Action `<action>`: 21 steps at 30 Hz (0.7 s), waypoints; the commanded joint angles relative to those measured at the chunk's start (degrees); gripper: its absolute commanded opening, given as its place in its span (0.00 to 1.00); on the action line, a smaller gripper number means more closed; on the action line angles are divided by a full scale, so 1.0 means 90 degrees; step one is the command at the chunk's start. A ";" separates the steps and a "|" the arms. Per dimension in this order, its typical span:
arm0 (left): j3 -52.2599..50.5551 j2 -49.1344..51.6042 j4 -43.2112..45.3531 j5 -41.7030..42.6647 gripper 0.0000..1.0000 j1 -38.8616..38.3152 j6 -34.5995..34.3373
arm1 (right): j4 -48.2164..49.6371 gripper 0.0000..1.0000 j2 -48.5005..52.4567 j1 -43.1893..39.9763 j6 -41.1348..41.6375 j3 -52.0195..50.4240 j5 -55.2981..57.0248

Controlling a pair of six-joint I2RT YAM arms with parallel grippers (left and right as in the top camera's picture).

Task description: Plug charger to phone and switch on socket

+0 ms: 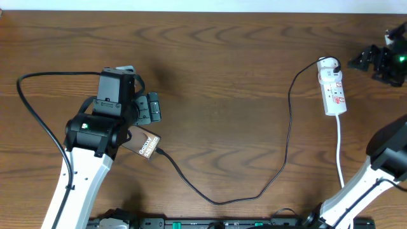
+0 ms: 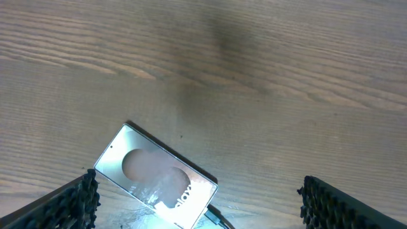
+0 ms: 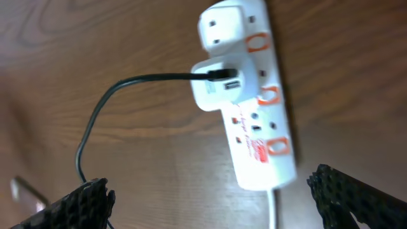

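Observation:
The phone lies on the table at the left, "Galaxy" end toward the cable, partly under my left arm. In the left wrist view the phone lies tilted between my fingers, below them. The charger cable runs from the phone's end in a long loop to a white adapter in the socket. Its plug tip sits at the phone's edge. My left gripper is open and empty, also visible overhead. My right gripper is open above the socket, also visible overhead.
The socket's white cord runs toward the front edge beside my right arm. The white adapter sits in the strip's second outlet; orange-red switches line one side. A thick black robot cable loops at the far left.

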 commanded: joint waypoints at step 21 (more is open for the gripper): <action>0.0097 0.0007 -0.0005 -0.0078 0.98 -0.0019 0.0063 | 0.0639 0.99 0.1382 0.0481 -0.0384 -0.0002 -0.0233</action>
